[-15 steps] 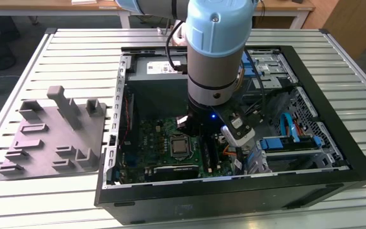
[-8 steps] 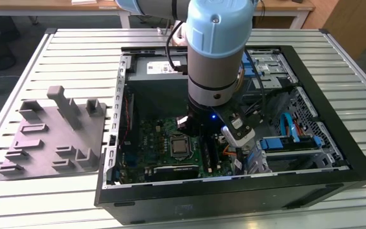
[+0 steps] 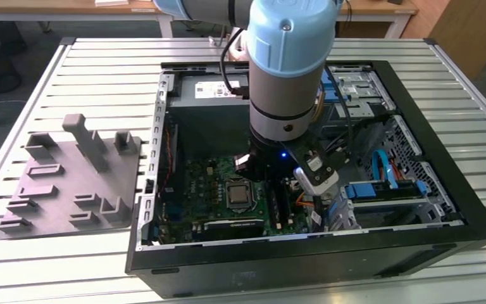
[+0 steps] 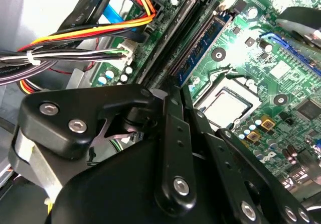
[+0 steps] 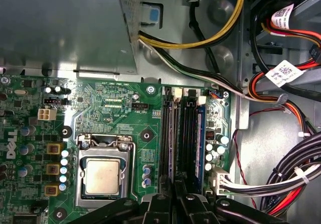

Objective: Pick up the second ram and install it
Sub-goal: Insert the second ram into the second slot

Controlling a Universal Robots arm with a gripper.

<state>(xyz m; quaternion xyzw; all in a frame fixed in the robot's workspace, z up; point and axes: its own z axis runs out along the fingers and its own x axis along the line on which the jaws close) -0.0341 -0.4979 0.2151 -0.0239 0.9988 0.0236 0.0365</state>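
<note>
Gripper (image 4: 173, 91) linkage in foreground above the slots (image 5: 181, 138); grip state cannot be told. Second wrist view shows a seated ram (image 4: 200, 45); exterior view hides it behind the arm (image 3: 287, 69).

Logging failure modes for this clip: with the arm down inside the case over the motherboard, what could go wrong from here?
1. The gripper sits close above the black memory slots; slight misalignment could load a slot wall or the blue ram strip seated in the slot nearest the cables.
2. The cable bundle lies right beside those slots and could snag the arm.
3. The bare processor is nearby, open to a stray bump.
</note>
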